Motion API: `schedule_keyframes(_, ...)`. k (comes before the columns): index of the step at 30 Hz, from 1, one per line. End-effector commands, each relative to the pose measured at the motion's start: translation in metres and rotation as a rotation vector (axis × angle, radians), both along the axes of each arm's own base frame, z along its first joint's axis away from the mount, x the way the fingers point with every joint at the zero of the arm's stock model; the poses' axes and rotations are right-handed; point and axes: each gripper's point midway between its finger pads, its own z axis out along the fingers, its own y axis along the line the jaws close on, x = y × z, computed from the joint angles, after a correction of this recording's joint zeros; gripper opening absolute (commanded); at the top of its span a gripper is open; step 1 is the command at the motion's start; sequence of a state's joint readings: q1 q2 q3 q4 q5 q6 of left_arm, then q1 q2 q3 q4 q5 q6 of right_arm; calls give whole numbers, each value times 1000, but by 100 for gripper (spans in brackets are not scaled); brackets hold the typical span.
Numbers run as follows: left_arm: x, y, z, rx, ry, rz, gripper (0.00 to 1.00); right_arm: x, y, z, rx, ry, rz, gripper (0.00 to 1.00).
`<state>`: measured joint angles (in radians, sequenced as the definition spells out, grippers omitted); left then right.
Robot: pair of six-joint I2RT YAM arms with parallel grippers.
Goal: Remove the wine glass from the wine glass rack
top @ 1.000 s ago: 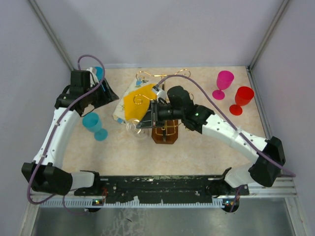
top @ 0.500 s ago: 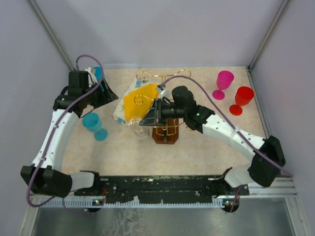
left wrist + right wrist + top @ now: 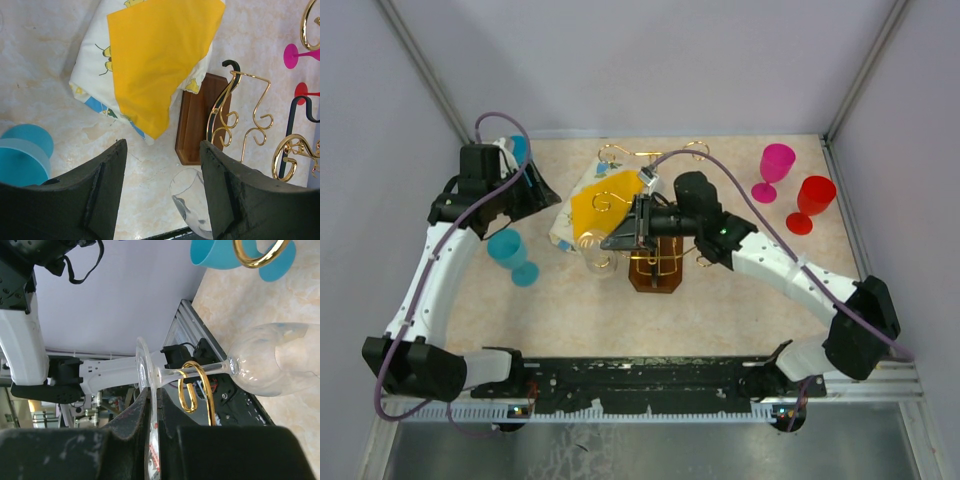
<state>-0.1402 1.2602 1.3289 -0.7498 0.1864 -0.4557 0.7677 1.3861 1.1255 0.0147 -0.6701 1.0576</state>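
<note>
Stem of wine glass (image 3: 260, 365) lies within rack (image 3: 655, 275) curl, right hand (image 3: 152, 415) gripping foot.

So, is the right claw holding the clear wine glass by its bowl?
No, the right claw pinches the wine glass by its flat foot; the bowl sticks out free.

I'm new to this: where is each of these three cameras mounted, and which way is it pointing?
Top: above and behind the bases, looking down on the table; left arm and right arm show.
Left wrist: looks down at the cloth and wine glass rack; open jaws below.
Right wrist: looks sideways along the wine glass; jaws shut on its foot.
Shared: wine glass and rack, all views.
</note>
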Motion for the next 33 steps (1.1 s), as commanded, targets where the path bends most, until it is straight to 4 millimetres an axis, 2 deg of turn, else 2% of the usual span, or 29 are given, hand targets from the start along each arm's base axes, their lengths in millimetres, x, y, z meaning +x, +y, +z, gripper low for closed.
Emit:
schedule_keyframes(1,-6,2,9,-8,-20,7,66,3,-13,38,64,-111,-30,7)
schedule_keyframes(8,-9,1,27,-29,-56,10,66,5,-43,45,44,-136,-91,7)
schedule_keyframes(13,-18,0,36,-52,-54,9,66,-11,-54,49,36,-133,-65,7)
schedule_keyframes(20,-36,-6,62,-114,-93,-3,61,-48,-68,50,27,-121,26,7)
schedule_keyframes(23,-45,-8,78,-142,-126,-3,61,-70,-65,52,28,-125,93,7)
schedule_keyframes(27,-57,-7,92,-160,-128,3,61,-95,-58,57,22,-143,167,0)
schedule_keyframes(31,-71,-14,103,-212,-124,-15,60,-110,-65,66,6,-168,215,0)
schedule_keyframes(33,-78,-19,108,-244,-123,-37,60,-116,-72,78,4,-208,228,0)
